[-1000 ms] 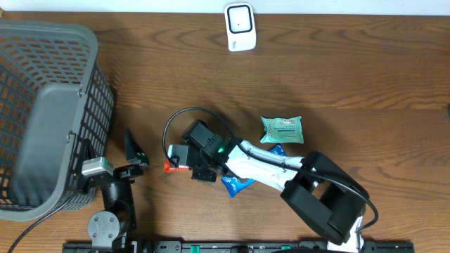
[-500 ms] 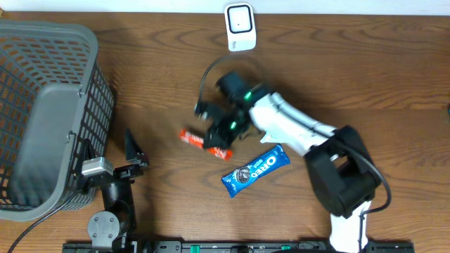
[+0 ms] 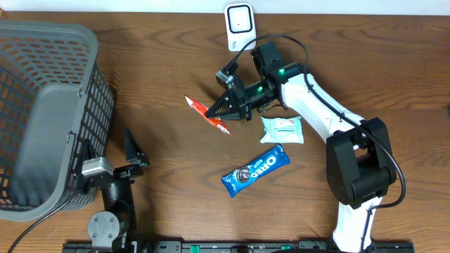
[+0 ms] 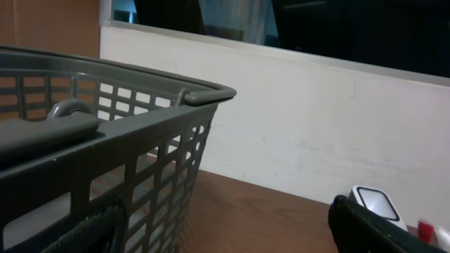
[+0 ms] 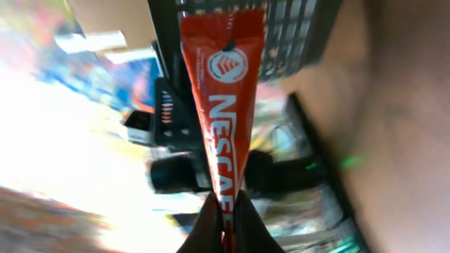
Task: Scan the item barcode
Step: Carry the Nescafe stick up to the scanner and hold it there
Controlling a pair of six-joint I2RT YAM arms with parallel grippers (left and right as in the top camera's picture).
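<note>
The sachet (image 5: 223,105) is red with white lettering, the basket (image 3: 102,98) grey.

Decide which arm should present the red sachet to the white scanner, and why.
Right: its gripper holds the red Nescafe sachet near the white scanner; the left gripper stands open by the grey basket.

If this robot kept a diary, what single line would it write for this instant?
right gripper: shut on sachet | sachet: short of scanner | Oreo, green pack: on table
</note>
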